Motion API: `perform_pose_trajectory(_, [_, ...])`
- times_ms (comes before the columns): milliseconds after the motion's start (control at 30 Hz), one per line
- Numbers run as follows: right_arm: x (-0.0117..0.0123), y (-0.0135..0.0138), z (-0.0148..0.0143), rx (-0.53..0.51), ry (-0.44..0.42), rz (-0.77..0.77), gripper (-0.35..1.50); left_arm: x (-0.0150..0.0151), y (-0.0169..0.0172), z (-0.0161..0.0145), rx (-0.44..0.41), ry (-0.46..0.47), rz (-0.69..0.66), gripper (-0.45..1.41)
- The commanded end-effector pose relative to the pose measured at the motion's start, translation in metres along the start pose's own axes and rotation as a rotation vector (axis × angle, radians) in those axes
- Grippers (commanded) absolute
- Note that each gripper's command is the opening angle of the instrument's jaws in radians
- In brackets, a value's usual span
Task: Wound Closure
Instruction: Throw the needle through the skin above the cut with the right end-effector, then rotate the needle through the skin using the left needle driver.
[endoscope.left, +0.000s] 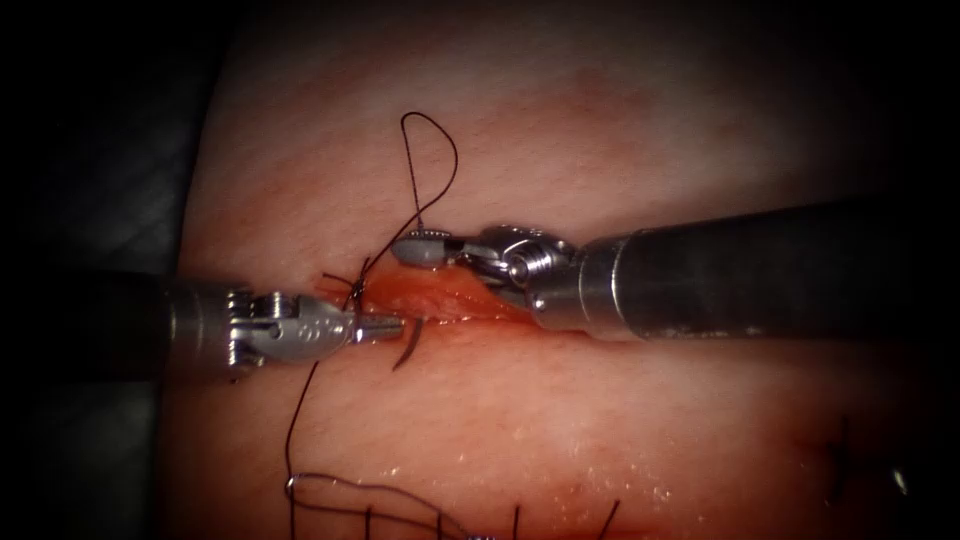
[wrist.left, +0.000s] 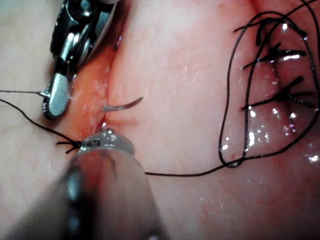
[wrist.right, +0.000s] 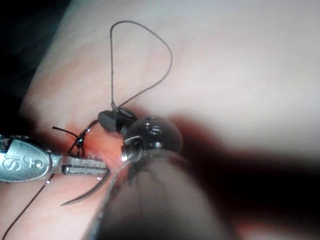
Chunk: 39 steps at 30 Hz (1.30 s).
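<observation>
The cut (endoscope.left: 450, 298) runs across the tissue (endoscope.left: 560, 420), wet with red fluid. My left tool (endoscope.left: 385, 328) reaches in from the left, and its jaws are shut just beside the curved needle (endoscope.left: 405, 348), close to where it meets the cut's near edge. The needle's pointed end hangs free over the tissue below the cut (wrist.left: 125, 105) (wrist.right: 82, 196). I cannot tell whether its other end sits in the tissue. My right tool (endoscope.left: 418, 248) lies along the cut's far edge, jaws shut at the dark thread (endoscope.left: 450, 150), which loops above it (wrist.right: 167, 55).
A knot with short thread ends (endoscope.left: 340, 285) sits at the cut's left end. Thread trails down the left to several older stitches (endoscope.left: 370, 500) at the near edge. The right tool's shaft (endoscope.left: 760, 270) covers the cut's right part.
</observation>
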Motion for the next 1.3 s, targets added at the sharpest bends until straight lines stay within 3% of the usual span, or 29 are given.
perform_pose_trajectory(33, [0.0009,0.0004,0.0001,0.027,0.045,-0.068,0.74,0.0,-0.0001,0.0008,-0.033,0.066,0.016,-0.45])
perform_pose_trajectory(67, [0.0014,0.0005,-0.0002,0.031,0.06,-0.083,0.84,0.0,-0.0002,0.0008,-0.047,0.093,0.026,-0.45])
perform_pose_trajectory(200, [0.004,0.0016,-0.002,0.021,0.079,-0.155,0.94,-0.0005,-0.0009,0.0008,-0.062,0.195,0.048,-0.4])
perform_pose_trajectory(400, [0.0067,0.0038,-0.006,0.007,0.109,-0.172,0.93,-0.0004,-0.0012,0.0006,-0.063,0.281,0.127,-0.45])
perform_pose_trajectory(533, [0.0079,0.0058,-0.0089,-0.03,0.132,-0.177,0.81,0.0007,0.0008,0.0002,-0.076,0.329,0.262,-0.28])
perform_pose_trajectory(867, [0.0071,0.0064,-0.009,-0.031,0.14,-0.189,0.81,0.0014,0.0013,-0.0001,-0.043,0.309,0.428,-0.13])
perform_pose_trajectory(1000, [0.0067,0.0062,-0.009,-0.03,0.144,-0.19,0.79,0.0007,0.0012,0.0003,-0.044,0.293,0.439,-0.13])
perform_pose_trajectory(1133, [0.0065,0.0059,-0.0087,-0.03,0.148,-0.189,0.79,0.0008,0.0019,0.0017,-0.034,0.279,0.444,0.07])
perform_pose_trajectory(1300, [0.0063,0.0058,-0.0087,-0.028,0.151,-0.189,0.79,0.0008,0.0023,0.0027,-0.055,0.256,0.459,0.12])
